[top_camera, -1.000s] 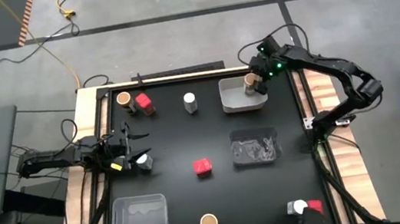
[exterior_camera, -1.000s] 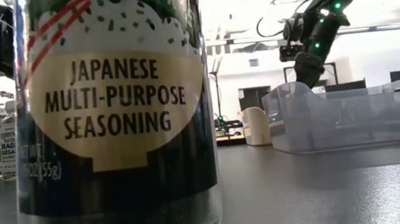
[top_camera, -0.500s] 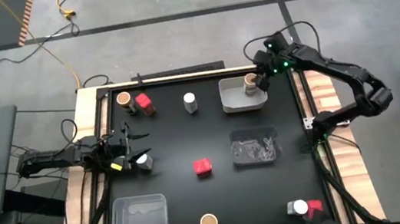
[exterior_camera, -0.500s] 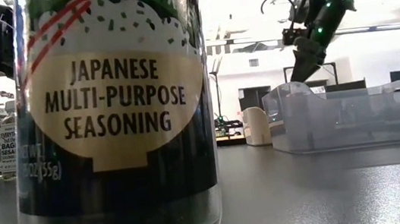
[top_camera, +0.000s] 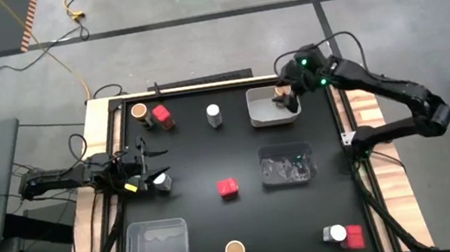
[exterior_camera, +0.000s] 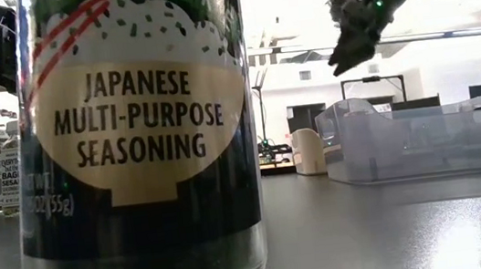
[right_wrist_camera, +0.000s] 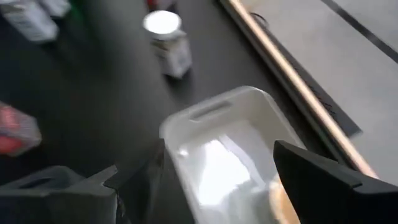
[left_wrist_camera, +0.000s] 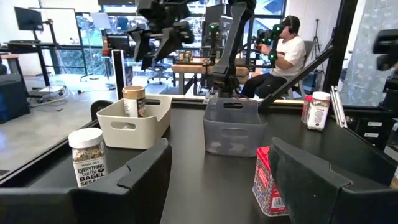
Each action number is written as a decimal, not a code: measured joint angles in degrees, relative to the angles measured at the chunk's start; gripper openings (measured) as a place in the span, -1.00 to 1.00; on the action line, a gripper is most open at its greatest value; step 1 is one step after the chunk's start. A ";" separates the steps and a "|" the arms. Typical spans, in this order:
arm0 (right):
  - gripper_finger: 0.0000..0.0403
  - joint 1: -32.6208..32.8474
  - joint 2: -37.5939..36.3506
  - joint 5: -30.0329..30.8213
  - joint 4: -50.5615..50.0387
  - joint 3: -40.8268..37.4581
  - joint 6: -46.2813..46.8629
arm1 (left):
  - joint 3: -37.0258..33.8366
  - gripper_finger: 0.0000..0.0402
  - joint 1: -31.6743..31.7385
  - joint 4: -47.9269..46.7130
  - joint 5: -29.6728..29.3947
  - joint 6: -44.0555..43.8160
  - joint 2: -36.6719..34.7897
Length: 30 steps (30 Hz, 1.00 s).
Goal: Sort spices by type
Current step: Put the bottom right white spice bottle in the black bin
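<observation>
Overhead, right gripper [top_camera: 283, 94] fingers apart, above white tray [top_camera: 264, 117], cork-topped jar [top_camera: 281, 101] inside

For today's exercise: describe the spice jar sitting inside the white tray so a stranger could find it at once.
Start at the white tray at the table's far edge, right of centre in the high view, under the right claw. The brown-topped jar stands upright in the tray's right end. It is the only spice inside any tray; the others sit on the bare black tabletop.
</observation>
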 joint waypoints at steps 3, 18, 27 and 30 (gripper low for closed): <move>0.62 3.84 0.02 0.00 0.96 0.00 0.33 | 0.00 0.27 0.00 0.00 0.00 -0.01 -0.01; 0.59 15.53 -2.83 8.73 -10.21 1.87 9.41 | 0.00 0.27 -0.01 0.00 0.00 0.00 0.00; 0.52 15.65 -4.92 12.63 -26.08 2.91 18.74 | 0.00 0.27 0.01 0.00 0.00 -0.01 0.00; 0.52 15.67 -4.92 15.04 -29.81 2.91 24.91 | 0.00 0.27 -0.01 0.00 0.00 0.00 -0.01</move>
